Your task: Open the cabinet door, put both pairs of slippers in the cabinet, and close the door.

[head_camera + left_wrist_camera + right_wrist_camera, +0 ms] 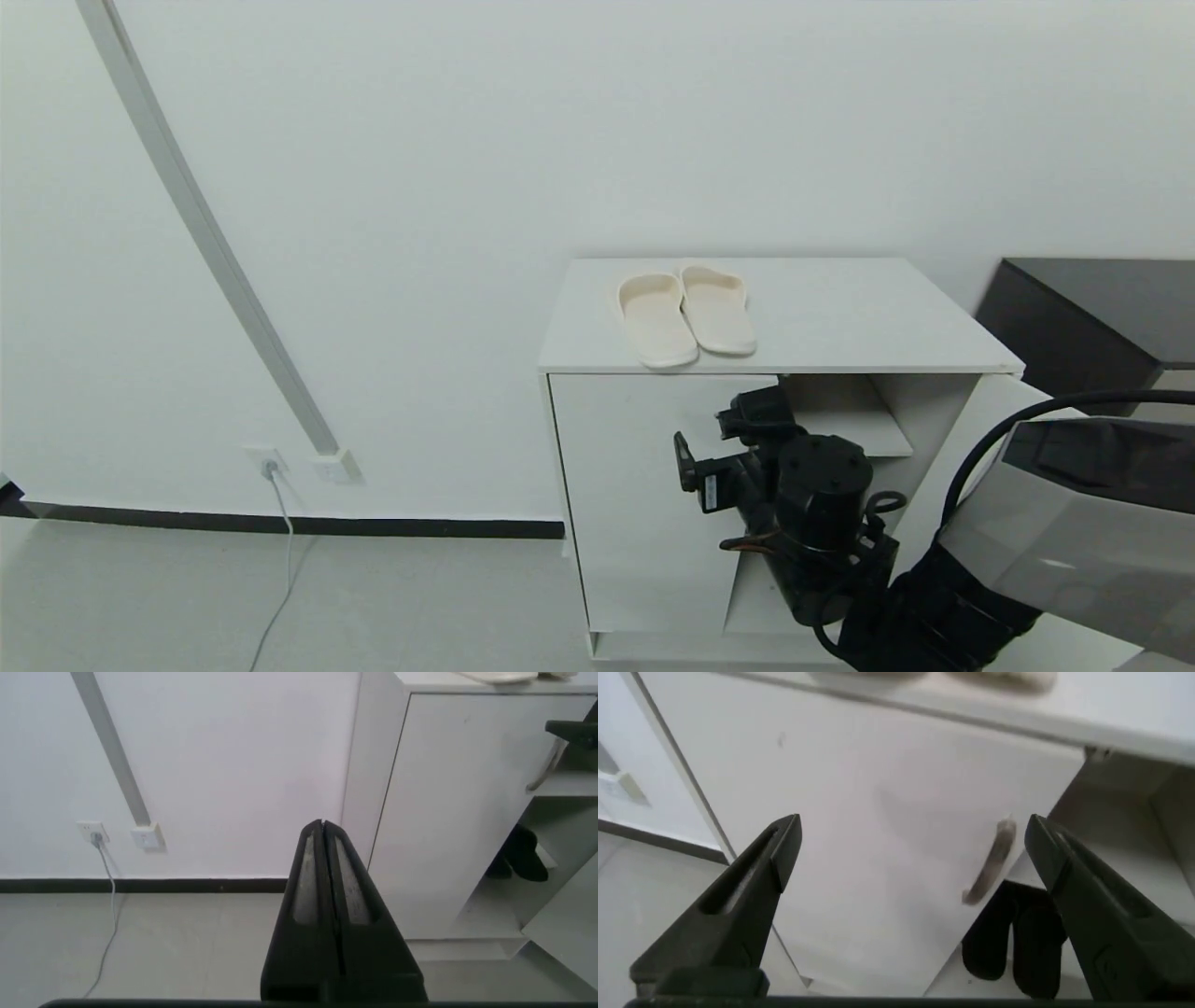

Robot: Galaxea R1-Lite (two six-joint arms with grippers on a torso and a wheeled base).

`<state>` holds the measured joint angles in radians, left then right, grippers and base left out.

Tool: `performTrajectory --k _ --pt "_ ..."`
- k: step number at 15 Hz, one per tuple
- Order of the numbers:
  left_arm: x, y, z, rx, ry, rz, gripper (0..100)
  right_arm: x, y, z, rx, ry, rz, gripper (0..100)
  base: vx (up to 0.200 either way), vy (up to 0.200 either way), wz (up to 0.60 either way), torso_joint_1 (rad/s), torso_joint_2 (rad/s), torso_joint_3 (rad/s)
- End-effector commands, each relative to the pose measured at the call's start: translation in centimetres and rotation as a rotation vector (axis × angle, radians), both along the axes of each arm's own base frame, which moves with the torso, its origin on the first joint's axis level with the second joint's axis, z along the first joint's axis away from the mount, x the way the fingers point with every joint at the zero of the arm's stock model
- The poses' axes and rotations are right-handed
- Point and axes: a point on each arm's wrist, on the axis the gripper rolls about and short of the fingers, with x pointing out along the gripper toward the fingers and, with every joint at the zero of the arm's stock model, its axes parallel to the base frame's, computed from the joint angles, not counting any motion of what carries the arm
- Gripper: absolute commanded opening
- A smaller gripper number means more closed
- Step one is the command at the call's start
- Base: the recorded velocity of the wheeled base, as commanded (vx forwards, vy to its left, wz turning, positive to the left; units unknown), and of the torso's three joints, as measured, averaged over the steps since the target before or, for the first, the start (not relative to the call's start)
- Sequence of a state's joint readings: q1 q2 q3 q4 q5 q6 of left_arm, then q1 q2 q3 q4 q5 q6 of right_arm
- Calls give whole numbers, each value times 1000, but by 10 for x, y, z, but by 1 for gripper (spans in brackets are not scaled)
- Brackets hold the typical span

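Note:
A pair of cream slippers [686, 317] lies side by side on top of the white cabinet [840, 317]. The cabinet's right door [990, 420] stands swung open; its left door [635, 504] is shut, with a handle [990, 863] at its inner edge. Inside the open half, a pair of black slippers [1018, 938] stands on the lower level, also visible in the left wrist view [523, 854]. My right gripper [915, 849] is open and empty, facing the shut door close to the handle, in front of the open compartment [752, 415]. My left gripper [322, 835] is shut on nothing, well left of the cabinet.
A black piece of furniture [1083, 317] stands right of the cabinet. A grey conduit [205, 233] runs slanting down the wall to a socket [269, 464] with a cable trailing onto the floor. A shelf [859, 429] divides the open compartment.

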<state>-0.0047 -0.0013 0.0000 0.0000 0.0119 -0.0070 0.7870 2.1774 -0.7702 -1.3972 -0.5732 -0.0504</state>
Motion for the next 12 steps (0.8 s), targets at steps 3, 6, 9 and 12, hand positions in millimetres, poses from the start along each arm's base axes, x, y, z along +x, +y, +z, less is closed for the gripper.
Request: performTrajectory --k 3,6,9,12 --pt "0 0 0 -1 1 2 0 -4 -2 -2 3 -5 52 100 0 0 0 189 -435 -242" --pt "0 0 0 -1 1 2 0 -5 -2 -2 -18 -31 61 100 0 0 0 37 -72 -44" --pt "0 0 0 1 1 2 0 -11 1 29 -24 -40 76 100 0 0 0 0 0 0" --pt "0 0 0 4 1 2 0 -6 6 63 11 27 75 100 0 0 0 0 0 0"
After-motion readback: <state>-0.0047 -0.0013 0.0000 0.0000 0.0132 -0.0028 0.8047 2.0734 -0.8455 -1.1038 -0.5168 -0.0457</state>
